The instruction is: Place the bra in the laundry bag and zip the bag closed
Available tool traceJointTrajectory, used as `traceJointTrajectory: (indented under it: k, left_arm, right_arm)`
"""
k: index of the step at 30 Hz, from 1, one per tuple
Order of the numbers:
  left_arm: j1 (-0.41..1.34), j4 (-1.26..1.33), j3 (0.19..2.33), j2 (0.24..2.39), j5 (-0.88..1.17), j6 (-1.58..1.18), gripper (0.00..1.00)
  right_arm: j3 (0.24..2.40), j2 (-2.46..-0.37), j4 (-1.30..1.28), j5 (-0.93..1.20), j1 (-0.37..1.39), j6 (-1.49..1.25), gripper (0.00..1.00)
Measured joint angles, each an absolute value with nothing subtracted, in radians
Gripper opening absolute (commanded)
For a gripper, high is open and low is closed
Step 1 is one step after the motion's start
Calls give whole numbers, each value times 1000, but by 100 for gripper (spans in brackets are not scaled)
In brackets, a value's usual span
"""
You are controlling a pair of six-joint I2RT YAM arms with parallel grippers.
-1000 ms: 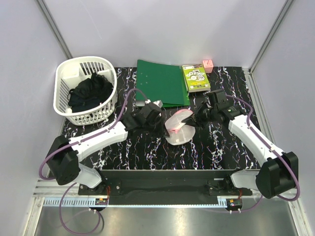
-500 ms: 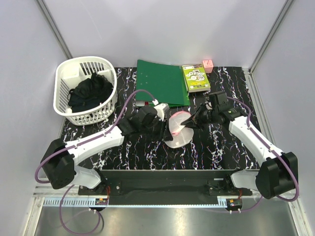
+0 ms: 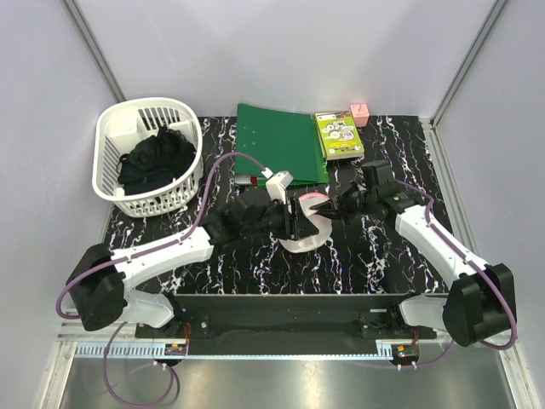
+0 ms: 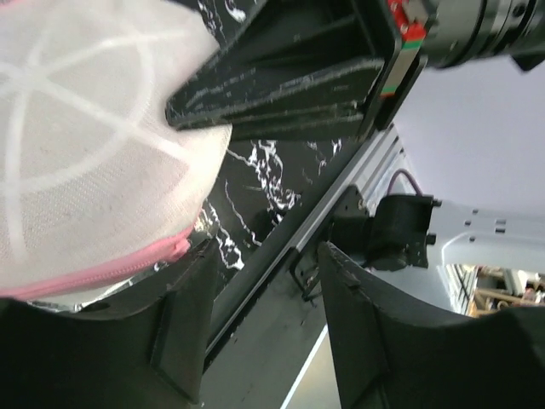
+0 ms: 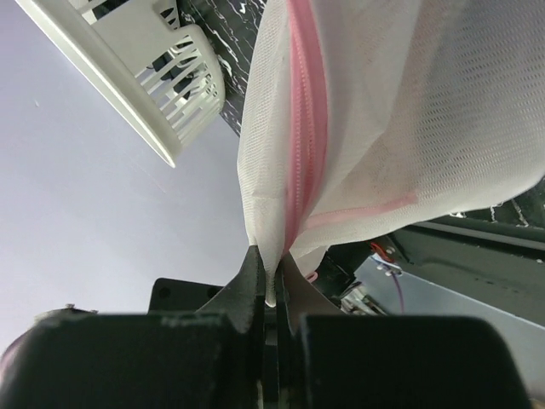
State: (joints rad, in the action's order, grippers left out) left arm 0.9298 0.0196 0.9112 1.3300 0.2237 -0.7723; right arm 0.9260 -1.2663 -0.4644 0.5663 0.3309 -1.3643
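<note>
The laundry bag (image 3: pixel 312 239), white mesh with pink zipper trim, is held tilted up off the table at its middle. My right gripper (image 3: pixel 324 207) is shut on the bag's edge; in the right wrist view its jaws (image 5: pixel 271 290) pinch the mesh beside the pink zipper (image 5: pixel 306 119). My left gripper (image 3: pixel 296 223) stands open at the bag's left side. In the left wrist view nothing lies between its fingers (image 4: pixel 183 319), and the laundry bag (image 4: pixel 85 145) sits just left of them. The bra is hidden.
A white slotted basket (image 3: pixel 113 189) with black clothing (image 3: pixel 157 158) stands at the back left. A green folder (image 3: pixel 281 143), a green box (image 3: pixel 339 135) and a small pink object (image 3: pixel 359 113) lie at the back. A small red-and-silver item (image 3: pixel 247 180) lies near the folder.
My left gripper has moved right, up to the bag, and has opened. The right gripper has kept its pinch and stayed in place, and the bag now stands more upright.
</note>
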Motion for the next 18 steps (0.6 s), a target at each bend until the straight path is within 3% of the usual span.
traceJointTrajectory:
  k: [4, 6, 9, 18]
  left_arm:
    - [928, 68, 865, 1327, 200, -825, 56]
    - [928, 69, 845, 1318, 186, -848, 65]
    - [928, 59, 822, 1283, 154, -881, 68]
    - [900, 81, 772, 1214, 93, -970, 63]
  right_arm:
    - [903, -1257, -447, 565, 331, -1428, 0]
    - [902, -1256, -438, 561, 331, -1449, 0]
    - [902, -1255, -427, 558, 331, -1475, 0]
    - [902, -1255, -400, 542, 331, -1530, 0]
